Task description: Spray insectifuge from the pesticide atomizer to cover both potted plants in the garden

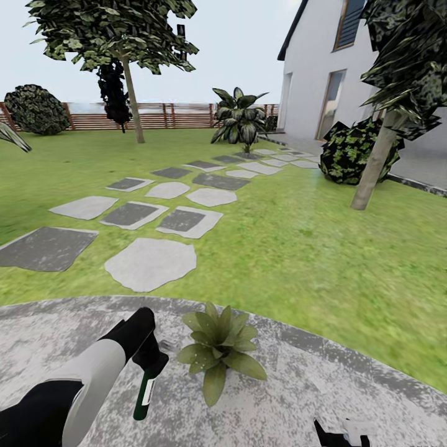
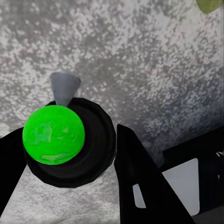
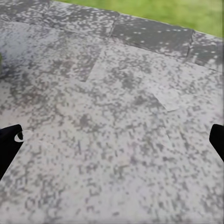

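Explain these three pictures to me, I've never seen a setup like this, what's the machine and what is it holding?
This is a simulated two-armed robot in a garden. The wide picture comes from a camera on its head, looking down over a grey paved patio, with lawn and stepping stones beyond. The other two come from cameras near each gripper. The left gripper is shut on a dark green spray bottle, the pesticide atomizer, right beside a small leafy potted plant. The left wrist picture looks down on that bottle. The right gripper is open above bare paving.
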Robot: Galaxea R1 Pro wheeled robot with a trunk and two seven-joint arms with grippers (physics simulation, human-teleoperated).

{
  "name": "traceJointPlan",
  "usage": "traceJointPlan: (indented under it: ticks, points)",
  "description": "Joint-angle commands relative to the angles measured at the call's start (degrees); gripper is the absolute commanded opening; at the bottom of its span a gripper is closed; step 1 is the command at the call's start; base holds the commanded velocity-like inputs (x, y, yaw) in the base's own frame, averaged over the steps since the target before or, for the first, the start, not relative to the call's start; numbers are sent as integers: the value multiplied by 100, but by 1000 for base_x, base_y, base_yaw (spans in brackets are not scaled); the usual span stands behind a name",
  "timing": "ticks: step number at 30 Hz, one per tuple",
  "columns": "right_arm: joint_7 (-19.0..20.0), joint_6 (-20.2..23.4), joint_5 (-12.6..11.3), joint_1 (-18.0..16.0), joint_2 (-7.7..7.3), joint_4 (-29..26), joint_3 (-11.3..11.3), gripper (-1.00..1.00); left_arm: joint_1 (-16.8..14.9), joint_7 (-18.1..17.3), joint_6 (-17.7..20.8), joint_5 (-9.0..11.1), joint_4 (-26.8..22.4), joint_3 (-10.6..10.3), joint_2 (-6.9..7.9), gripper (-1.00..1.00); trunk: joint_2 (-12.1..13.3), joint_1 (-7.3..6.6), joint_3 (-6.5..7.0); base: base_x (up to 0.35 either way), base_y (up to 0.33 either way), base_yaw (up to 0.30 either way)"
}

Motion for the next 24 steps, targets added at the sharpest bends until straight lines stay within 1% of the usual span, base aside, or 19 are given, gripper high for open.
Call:
traceJointPlan:
  ticks: [1, 5, 8, 11, 15, 18, 20, 21, 24]
  points:
    - [45, -16, 16, -5, 1, 0, -49, 100, 3, -52, 16, -51, 3, -4, 0, -100, -2, -1, -5, 0, 6, -22]
    - [43, -17, 16, -5, 2, 0, -49, 100, 10, -52, 1, -59, 341, -1, 21, -100, -2, -1, -5, 0, 1, -5]
    - [44, -17, 16, -5, 1, 0, -49, 100, 10, -55, -4, -60, 409, -1, 55, -100, -2, -1, -5, 0, 0, 0]
    - [45, -15, 16, -5, 3, 0, -49, 100, 37, -60, -5, -58, 471, 4, 136, -100, -2, -1, -5, 0, 0, 0]
    - [45, -17, 16, -5, 5, 0, -49, 100, 19, -100, -6, -45, 473, 14, 140, -100, -2, -1, -5, 0, 0, 0]
    - [48, -15, 16, -5, 5, 0, -49, 100, -31, -442, -6, -55, 432, 13, 113, -100, -2, -1, -5, 0, 0, 0]
    - [51, -14, 21, -5, 5, 0, -49, 100, -49, -723, -3, -118, 404, -19, 100, -100, -2, -1, -5, 0, 0, 0]
    - [51, -15, 22, -5, 3, 0, -49, 100, -56, -766, 0, -161, 401, -64, 97, -100, -2, -1, -5, 0, 0, 0]
    - [52, -12, 25, -5, 2, 0, -49, 100, -55, -830, 3, -317, 398, -282, 98, -100, -2, -1, -5, 0, 0, 0]
